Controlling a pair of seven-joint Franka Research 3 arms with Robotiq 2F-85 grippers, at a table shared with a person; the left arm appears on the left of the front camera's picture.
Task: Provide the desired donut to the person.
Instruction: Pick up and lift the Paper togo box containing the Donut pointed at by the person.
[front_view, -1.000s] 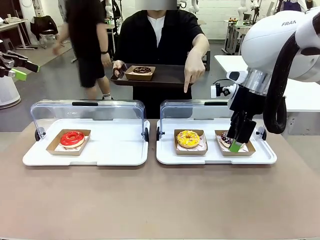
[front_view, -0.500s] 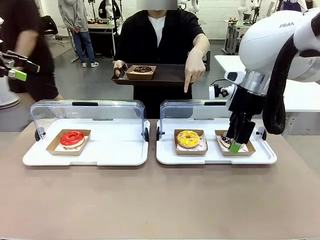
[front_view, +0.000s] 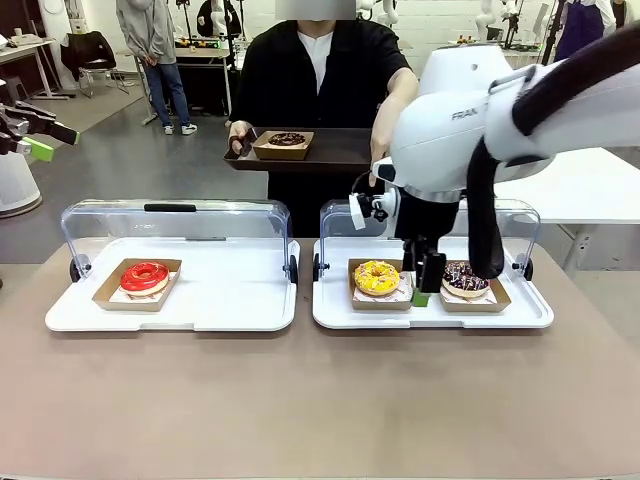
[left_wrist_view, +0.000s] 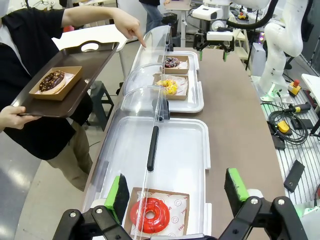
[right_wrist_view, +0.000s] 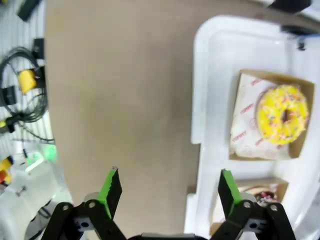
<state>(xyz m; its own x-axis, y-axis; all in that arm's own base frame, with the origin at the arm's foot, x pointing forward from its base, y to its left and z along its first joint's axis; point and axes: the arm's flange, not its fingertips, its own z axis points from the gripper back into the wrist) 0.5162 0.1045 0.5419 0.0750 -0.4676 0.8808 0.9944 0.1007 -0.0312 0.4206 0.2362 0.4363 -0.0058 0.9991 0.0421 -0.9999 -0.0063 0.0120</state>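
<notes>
My right hand (front_view: 427, 288) hangs low over the right tray (front_view: 520, 318), in the gap between the yellow donut (front_view: 377, 277) and the sprinkled chocolate donut (front_view: 465, 279). Its fingers are spread wide and hold nothing. In the wrist view one finger lines up over the tray and the other over bare surface (front_view: 320, 400), with the yellow donut off to one side.

My left hand (left_wrist_view: 177, 192) is up at the left edge of the scene, fingers also spread and empty. Its wrist camera looks down on the red donut (left_wrist_view: 150, 215), which sits at the left end of the left tray (front_view: 230, 318).

The clear lids (front_view: 170, 225) of both trays stand open. On the far side the person (front_view: 320, 60) holds a brown tray (front_view: 340, 152) carrying a dark donut (front_view: 285, 140), and points a finger (left_wrist_view: 143, 44) down toward the right tray.
</notes>
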